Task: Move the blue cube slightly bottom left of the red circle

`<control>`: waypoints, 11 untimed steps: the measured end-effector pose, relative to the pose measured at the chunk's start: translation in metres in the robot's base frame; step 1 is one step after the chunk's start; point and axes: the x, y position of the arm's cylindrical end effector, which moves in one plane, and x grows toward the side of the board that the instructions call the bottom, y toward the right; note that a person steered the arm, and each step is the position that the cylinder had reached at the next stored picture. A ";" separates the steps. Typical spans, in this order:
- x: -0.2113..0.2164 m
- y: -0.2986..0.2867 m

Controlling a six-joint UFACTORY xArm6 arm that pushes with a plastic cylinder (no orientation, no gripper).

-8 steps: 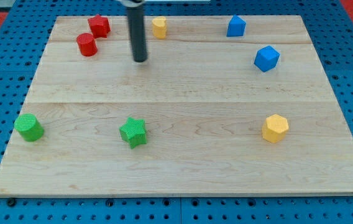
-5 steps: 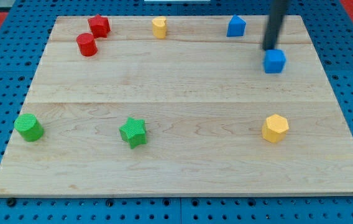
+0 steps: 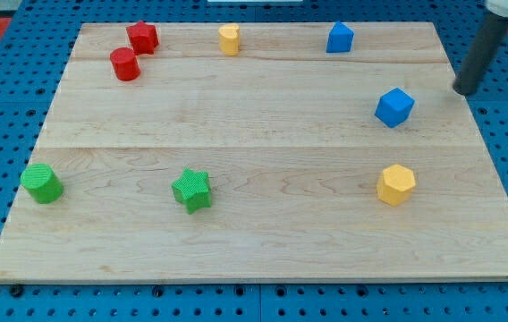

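Note:
The blue cube (image 3: 394,107) lies on the wooden board at the view's right, a little above the middle. The red circle (image 3: 125,64) sits at the upper left. My tip (image 3: 467,92) is at the board's right edge, right of the blue cube and slightly above it, with a clear gap between them. The rod rises up and right out of the frame.
A red block (image 3: 142,37) lies just up-right of the red circle. A yellow block (image 3: 229,39) and a blue pointed block (image 3: 340,38) sit along the top edge. A yellow hexagon (image 3: 396,184), a green star (image 3: 191,190) and a green cylinder (image 3: 41,182) lie lower down.
My tip swept from upper left to the right, reached the blue cube, then moved out to the right edge. The blue cube shifted down and slightly right and turned.

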 end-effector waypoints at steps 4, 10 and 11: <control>-0.004 -0.190; -0.003 -0.449; 0.024 -0.385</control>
